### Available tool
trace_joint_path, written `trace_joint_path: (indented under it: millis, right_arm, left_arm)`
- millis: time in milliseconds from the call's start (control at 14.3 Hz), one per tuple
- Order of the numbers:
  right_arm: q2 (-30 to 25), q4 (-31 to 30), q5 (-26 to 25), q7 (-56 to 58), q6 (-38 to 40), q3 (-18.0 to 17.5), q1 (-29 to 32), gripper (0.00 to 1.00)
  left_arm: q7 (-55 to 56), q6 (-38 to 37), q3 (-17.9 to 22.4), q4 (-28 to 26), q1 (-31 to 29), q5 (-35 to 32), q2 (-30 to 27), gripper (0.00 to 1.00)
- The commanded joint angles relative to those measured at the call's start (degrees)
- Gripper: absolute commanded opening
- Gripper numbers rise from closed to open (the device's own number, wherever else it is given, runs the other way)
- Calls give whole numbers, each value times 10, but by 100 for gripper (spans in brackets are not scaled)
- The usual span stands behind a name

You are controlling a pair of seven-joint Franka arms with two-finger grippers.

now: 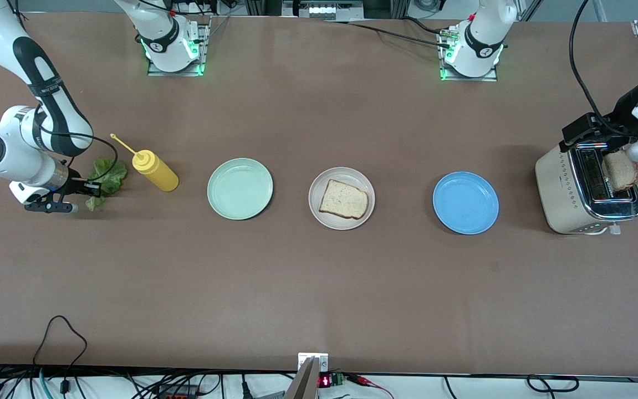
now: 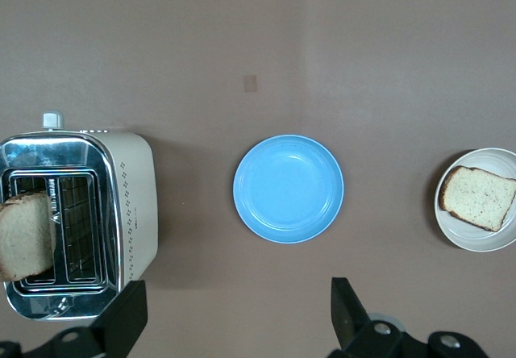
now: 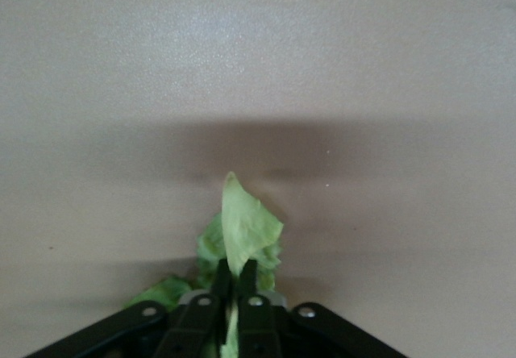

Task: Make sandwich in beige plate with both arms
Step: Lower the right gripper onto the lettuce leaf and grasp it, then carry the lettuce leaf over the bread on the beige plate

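Nearest the front camera among the dishes sits the beige plate (image 1: 342,198), mid-counter, with one toast slice (image 1: 343,199) lying flat in it; a mint-green plate (image 1: 240,188) rests at its nine o'clock and a blue plate (image 1: 465,203) at its three o'clock. Toward the right arm's end of the counter (image 1: 319,288), the right gripper (image 1: 92,188) has its fingers pressed together on the edge of the lettuce leaf (image 1: 107,178), which lies on the counter beside a yellow mustard bottle (image 1: 153,169); the right wrist view shows a pale green flap (image 3: 246,233) pinched between the fingertips. At the other end, the left gripper (image 2: 238,314) hangs over the toaster (image 1: 587,188) with its fingers spread wide and holding nothing, while a second slice (image 1: 621,170) stands up out of a slot. So the sandwich is one layer in (bread down, leaf and top slice to come), and the step in hand looks like the lettuce pickup. Next, I judge, the right arm needs to lift the leaf clear, carry it past the bottle and the mint-green plate, and release it centred on the toast. That leaf is thin and floppy, so it may slip or fold.
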State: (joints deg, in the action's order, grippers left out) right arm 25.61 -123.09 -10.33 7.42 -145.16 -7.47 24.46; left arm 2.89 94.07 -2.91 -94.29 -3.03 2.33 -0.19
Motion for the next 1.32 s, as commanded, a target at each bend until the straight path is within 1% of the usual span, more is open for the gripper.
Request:
trace_joint_path:
  millis: [0,279,418,557,697,836,906,976,1045,1254]
  right_arm:
    - [-25,0,-18,12,2,-4,7,0]
    - [-97,3,-18,59,71,-4,12,0]
    - [-141,14,-10,84,135,-4,13,0]
    - [-181,34,-3,84,208,-5,8,0]
    - [-207,72,30,84,299,-5,-2,0]
    - [-211,128,50,79,388,-5,-29,0]
    - [-210,156,75,66,424,-5,-41,0]
    - [-210,167,100,45,438,-5,-51,0]
    - [-209,171,110,21,440,-5,-68,0]
    - [-203,177,111,-97,440,-5,-138,0]
  left_arm:
    - [-9,-8,-2,6,-2,-4,-1,100]
    - [-9,-8,-4,6,-1,-4,-2,100]
    - [-9,-9,-4,6,-1,-4,-2,100]
    - [-9,-9,-4,6,-1,-4,-1,100]
    - [-9,-9,-4,6,-1,-4,-1,100]
    - [-9,-9,-4,6,-2,-4,-1,100]
    - [-9,-9,-4,6,-2,-4,-1,100]
    - [-9,-9,-4,6,-2,-4,-1,100]
    - [-8,-9,-4,5,-2,-4,-1,100]
    - [-9,-9,-4,6,-2,-4,-1,100]
